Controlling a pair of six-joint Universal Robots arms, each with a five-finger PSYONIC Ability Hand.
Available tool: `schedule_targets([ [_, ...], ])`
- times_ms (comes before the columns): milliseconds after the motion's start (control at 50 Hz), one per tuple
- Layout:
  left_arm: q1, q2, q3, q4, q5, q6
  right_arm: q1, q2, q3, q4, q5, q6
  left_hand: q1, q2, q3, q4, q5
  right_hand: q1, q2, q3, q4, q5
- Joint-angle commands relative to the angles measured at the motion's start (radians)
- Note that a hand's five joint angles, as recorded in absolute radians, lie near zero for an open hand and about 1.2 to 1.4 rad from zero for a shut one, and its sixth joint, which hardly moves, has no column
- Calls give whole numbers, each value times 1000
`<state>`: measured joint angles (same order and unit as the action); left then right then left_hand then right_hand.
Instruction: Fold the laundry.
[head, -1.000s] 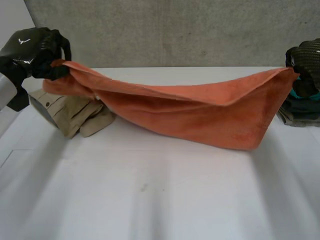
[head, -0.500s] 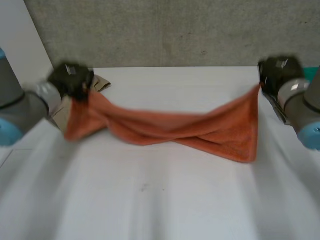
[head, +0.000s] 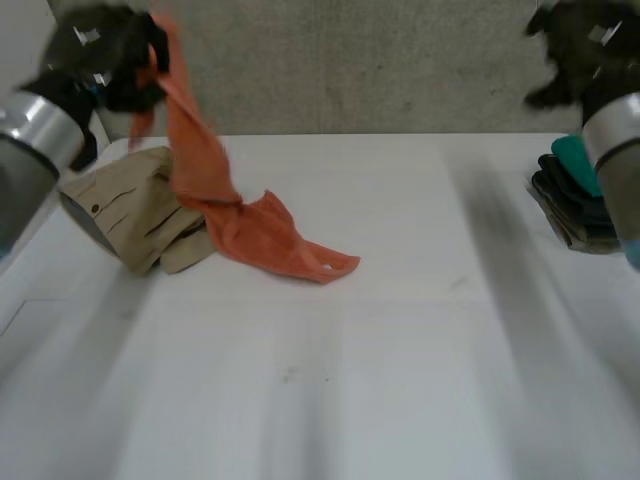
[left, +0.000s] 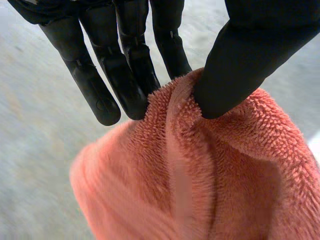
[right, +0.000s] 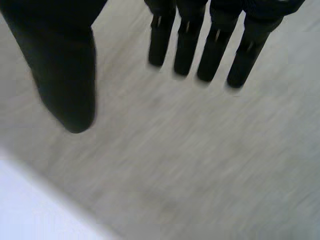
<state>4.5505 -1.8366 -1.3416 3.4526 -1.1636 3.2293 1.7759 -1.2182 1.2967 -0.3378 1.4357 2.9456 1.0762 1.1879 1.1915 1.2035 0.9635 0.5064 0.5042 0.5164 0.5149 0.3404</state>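
Since half a second ago, the right robot hand (head: 585, 50) has let go of the towel (head: 205, 165) and risen clear. The left robot hand (head: 105, 60) has lifted its end of the towel high over the far left of the tabletop (head: 400, 330).

Towel: orange terry with a thick pile, bunched into a twisted rope. It hangs from the left robot hand. Its lower end lies crumpled on the tabletop, touching a beige garment (head: 125, 205).

Left robot hand: closed on the towel, with a fold of the cloth pinched between the thumb (left: 240, 65) and the straight fingers (left: 125, 75).

Right robot hand: fingers (right: 187, 45) straight and spread away from the thumb, holding nothing. It is raised at the right side, well apart from the towel. A stack (head: 575, 215) of dark folded clothes with a teal piece on top lies at the right edge of the tabletop.

Count: one towel, one beige garment, one stack, two robot hands.
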Motion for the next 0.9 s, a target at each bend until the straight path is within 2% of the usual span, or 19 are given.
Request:
schedule_targets([
  [20, -13, 131, -172, 19, 96, 56, 40, 89, -36, 223, -87, -22, 320, 208, 205, 193, 258, -281, -279, -291, -290, -290],
  [160, -25, 290, -211, -29, 105, 58, 180, 218, -161, 348, -167, -28, 320, 208, 205, 193, 258, -332, -330, -342, -340, -340],
  [360, -28, 479, -221, -121, 117, 29, 350, 471, -398, 368, -239, 64, 320, 208, 205, 193, 258, -282, -280, -292, -290, -291],
  [460, -30, 565, -237, -132, 124, -6, 418, 592, -484, 349, -224, 99, 320, 208, 205, 193, 258, -226, -224, -236, -235, -235],
  [560, -22, 614, -234, -136, 113, -31, 482, 695, -542, 295, -149, 157, 320, 208, 205, 193, 258, -56, -54, -66, -65, -65],
  [620, -18, 632, -231, -136, 104, -42, 504, 710, -540, 280, -110, 188, 320, 208, 205, 193, 258, 26, 28, 16, 18, 18],
  [660, -15, 639, -229, -138, 102, -46, 513, 706, -525, 260, -92, 219, 320, 208, 205, 193, 258, 207, 210, 197, 199, 199],
  [700, -16, 645, -229, -141, 98, -52, 513, 694, -511, 238, -92, 239, 320, 208, 205, 193, 258, 454, 456, 444, 445, 445],
  [720, -15, 645, -229, -141, 96, -55, 511, 678, -496, 217, -92, 259, 320, 208, 205, 193, 258, 749, 751, 739, 740, 740],
  [740, -15, 645, -228, -142, 94, -59, 510, 668, -487, 206, -92, 268, 320, 208, 205, 193, 258, 888, 891, 878, 880, 880],
  [860, 5, 642, -217, -132, 64, -80, 461, 563, -418, 223, -75, 276, 320, 208, 205, 193, 258, 890, 892, 880, 881, 881],
  [900, 19, 640, -215, -130, 53, -86, 412, 481, -383, 255, -57, 233, 320, 208, 205, 193, 258, 890, 892, 880, 881, 881],
])
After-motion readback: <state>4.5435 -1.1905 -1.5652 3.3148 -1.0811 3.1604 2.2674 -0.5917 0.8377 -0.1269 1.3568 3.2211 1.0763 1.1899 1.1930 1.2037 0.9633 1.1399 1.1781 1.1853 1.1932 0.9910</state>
